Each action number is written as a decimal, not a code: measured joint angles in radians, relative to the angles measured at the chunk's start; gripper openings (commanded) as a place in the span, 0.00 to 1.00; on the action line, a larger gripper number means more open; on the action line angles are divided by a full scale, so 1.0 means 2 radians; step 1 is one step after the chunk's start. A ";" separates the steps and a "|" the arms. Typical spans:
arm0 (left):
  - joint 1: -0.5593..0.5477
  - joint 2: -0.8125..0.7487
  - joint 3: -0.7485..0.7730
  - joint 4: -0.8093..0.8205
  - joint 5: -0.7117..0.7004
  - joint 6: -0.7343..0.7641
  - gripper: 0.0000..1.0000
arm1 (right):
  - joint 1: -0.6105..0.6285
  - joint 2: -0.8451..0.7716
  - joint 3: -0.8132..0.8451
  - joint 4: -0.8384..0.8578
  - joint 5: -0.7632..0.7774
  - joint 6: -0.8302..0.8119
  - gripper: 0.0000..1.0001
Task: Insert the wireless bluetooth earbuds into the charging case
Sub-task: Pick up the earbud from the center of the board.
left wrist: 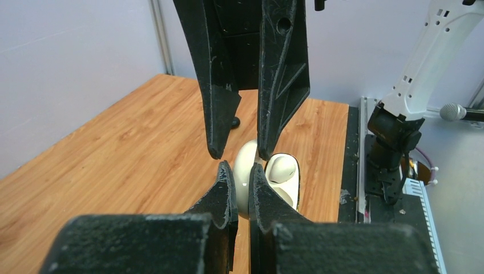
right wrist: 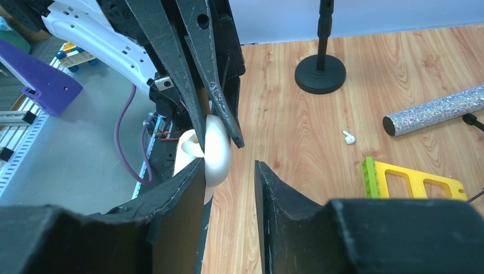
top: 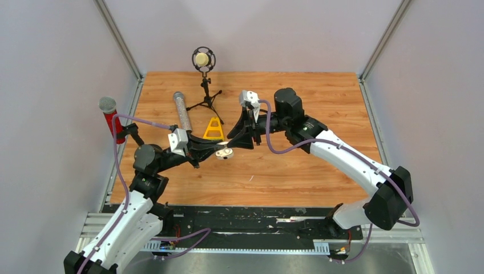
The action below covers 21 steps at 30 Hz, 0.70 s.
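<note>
One small glossy white rounded charging case (left wrist: 283,181), lid open, held over the middle of the wooden tabletop (right wrist: 297,131) by the left gripper (left wrist: 242,168), jaws clamped tight on its lid; right gripper (right wrist: 229,163) meets it tip to tip, jaws part-open, nothing gripped; one tiny white plastic earbud (right wrist: 348,137) lies loose on the wood near a silver glittery cylinder (right wrist: 434,111) and a yellow plastic frame (right wrist: 419,182)

Tbl (top: 319,165): earbud (right wrist: 348,137), glitter tube (top: 182,111), mic stand (top: 205,101)
</note>
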 measured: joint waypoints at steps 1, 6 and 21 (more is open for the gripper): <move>0.000 0.000 0.000 0.000 0.000 0.000 0.00 | 0.000 0.001 0.000 0.000 -0.001 0.000 0.35; 0.000 0.002 0.000 0.000 -0.002 0.002 0.00 | 0.000 0.010 0.006 -0.004 -0.013 0.003 0.18; 0.000 0.005 0.002 0.000 -0.025 0.003 0.65 | 0.000 0.013 0.008 -0.018 -0.001 -0.011 0.00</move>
